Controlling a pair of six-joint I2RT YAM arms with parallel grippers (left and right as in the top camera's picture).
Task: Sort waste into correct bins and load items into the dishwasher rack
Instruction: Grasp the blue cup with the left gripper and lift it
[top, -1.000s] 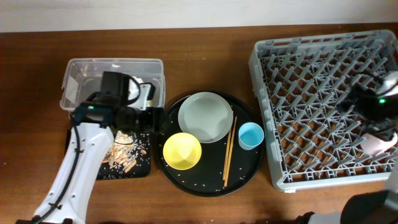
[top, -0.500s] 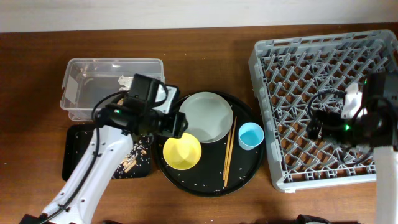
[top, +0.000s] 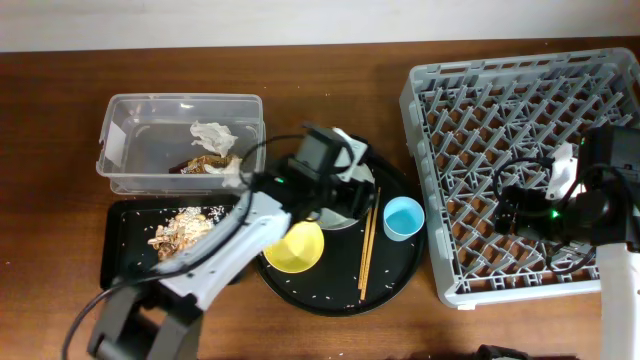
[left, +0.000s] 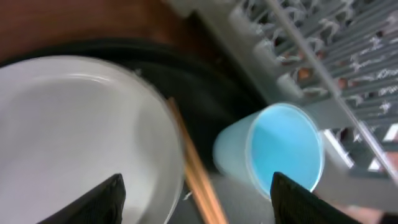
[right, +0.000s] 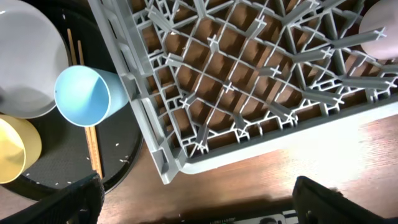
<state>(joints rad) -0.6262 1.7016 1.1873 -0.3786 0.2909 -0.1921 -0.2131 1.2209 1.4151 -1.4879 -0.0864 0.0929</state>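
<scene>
Swung in from nine o'clock, the left gripper (left: 199, 186) was partly open above the plate, just left of the light blue cup (top: 404, 217), at three o'clock on the round black tray (top: 300, 295), chopsticks (top: 368, 240) just at its nine, so closing off-centre risked snagging them, while the right gripper (right: 199, 190) gaped empty.

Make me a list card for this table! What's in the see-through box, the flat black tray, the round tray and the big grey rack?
clear tub: white tissue, brown wrapper
flat black tray: food scraps
round tray: plate, yellow bowl, blue cup, chopsticks
rack: pink cup
left gripper: open, above the round tray
right gripper: open, empty
</scene>
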